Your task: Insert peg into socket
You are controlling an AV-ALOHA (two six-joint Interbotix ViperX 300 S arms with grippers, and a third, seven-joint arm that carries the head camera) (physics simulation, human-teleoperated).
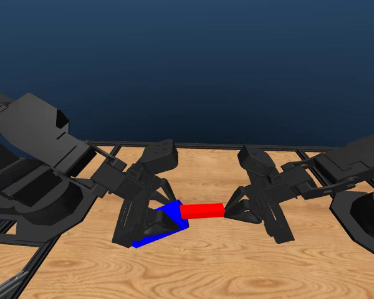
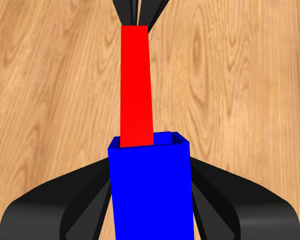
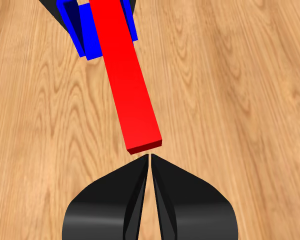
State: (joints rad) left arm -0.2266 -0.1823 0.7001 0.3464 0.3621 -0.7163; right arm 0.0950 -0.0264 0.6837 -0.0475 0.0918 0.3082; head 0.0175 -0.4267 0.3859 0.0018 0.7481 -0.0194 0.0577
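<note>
The blue socket (image 1: 169, 225) hangs above the table, and my left gripper (image 1: 151, 225) is shut on it. In the left wrist view the socket (image 2: 150, 195) sits between the jaws with its hollow mouth facing away. The red peg (image 1: 201, 210) lies level, one end inside that mouth (image 2: 136, 85). My right gripper (image 1: 228, 212) is at the peg's free end. In the right wrist view its jaws (image 3: 149, 165) are pressed together just behind the peg's end face (image 3: 130, 90), with nothing between them. The socket (image 3: 85, 30) shows beyond.
The wooden table (image 1: 193, 268) lies under both grippers, edged by a black frame (image 1: 206, 147) at the back. The bulky left arm (image 1: 37, 168) and right arm (image 1: 349, 174) flank the middle.
</note>
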